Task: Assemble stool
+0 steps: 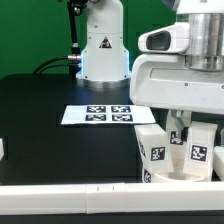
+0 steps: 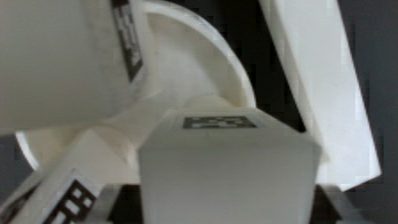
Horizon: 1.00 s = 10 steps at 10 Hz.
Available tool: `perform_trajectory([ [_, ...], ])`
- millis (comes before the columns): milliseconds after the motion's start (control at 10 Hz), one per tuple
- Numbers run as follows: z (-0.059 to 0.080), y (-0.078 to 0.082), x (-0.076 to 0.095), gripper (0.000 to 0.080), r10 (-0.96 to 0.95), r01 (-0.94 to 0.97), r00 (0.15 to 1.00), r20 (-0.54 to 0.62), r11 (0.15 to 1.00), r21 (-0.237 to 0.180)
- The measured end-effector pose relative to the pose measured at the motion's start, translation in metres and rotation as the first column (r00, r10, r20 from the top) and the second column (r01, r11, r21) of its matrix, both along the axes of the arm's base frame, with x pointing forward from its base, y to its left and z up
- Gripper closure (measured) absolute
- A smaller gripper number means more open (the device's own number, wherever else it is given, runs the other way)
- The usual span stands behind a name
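A: Where on the black table (image 1: 40, 110), counted from the thin flat white marker board (image 1: 100, 114)?

B: Just past the marker board's corner toward the exterior view's right, and nearer the camera. Down low there, the white two-finger gripper (image 1: 181, 128), among the white plastic blocky legs with black-and-white square tags.

A: How many legs?

B: At least two upright in the exterior view, one leg (image 1: 155, 152) closer to the marker board, another leg (image 1: 201, 152) farther from it toward the exterior view's right. Close beside each other, with the gripper's fingers astride the right-hand one. Hard to separate any further parts in that cluster.

A: Jaws spread or pressed together?

B: Partly open, closed on a leg. One fingertip shows between the legs in the exterior view, and both are in sight from the wrist, on either side of the leg.

A: And from the wrist?

B: Fills the middle of that view: a blocky leg (image 2: 222, 170) with a tag on its upper face. Right behind it and touching, a broad curved round white plastic disc seat (image 2: 178, 60), seen from above. Too blurred for sockets.

A: Beyond the marker board?

B: Only the white arm base (image 1: 100, 45).
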State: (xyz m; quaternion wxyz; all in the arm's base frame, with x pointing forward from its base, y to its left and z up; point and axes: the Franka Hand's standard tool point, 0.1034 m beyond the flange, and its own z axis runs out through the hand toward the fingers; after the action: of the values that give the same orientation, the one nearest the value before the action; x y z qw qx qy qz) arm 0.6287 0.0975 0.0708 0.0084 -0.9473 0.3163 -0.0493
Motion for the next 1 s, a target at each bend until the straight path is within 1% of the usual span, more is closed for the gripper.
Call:
perform_trajectory([
  [100,-0.0003,0.0022,-0.0022,0.0465,-0.213,0.213,0.977,0.0,0.977,0.022],
  [200,-0.0003,0.0055,-0.0028,0.0465,-0.419,0.418,0.908,0.01,0.906,0.06],
  [300,0.0003,0.0067,-0.0026,0.0465,-0.597,0.59,0.802,0.017,0.797,0.124],
  [400,0.0025,0.0004,-0.0006,0.0465,-0.668,0.656,0.744,0.012,0.735,0.174],
  [800,0.0032,0.0039,-0.0001,0.0465,-0.841,0.829,0.539,-0.038,0.522,0.2],
  [900,0.0038,0.0055,0.0005,0.0465,-0.9,0.886,0.432,-0.063,0.411,0.213],
  [1000,0.0053,0.0088,0.0023,0.0465,-0.954,0.938,0.282,-0.099,0.253,0.235],
])
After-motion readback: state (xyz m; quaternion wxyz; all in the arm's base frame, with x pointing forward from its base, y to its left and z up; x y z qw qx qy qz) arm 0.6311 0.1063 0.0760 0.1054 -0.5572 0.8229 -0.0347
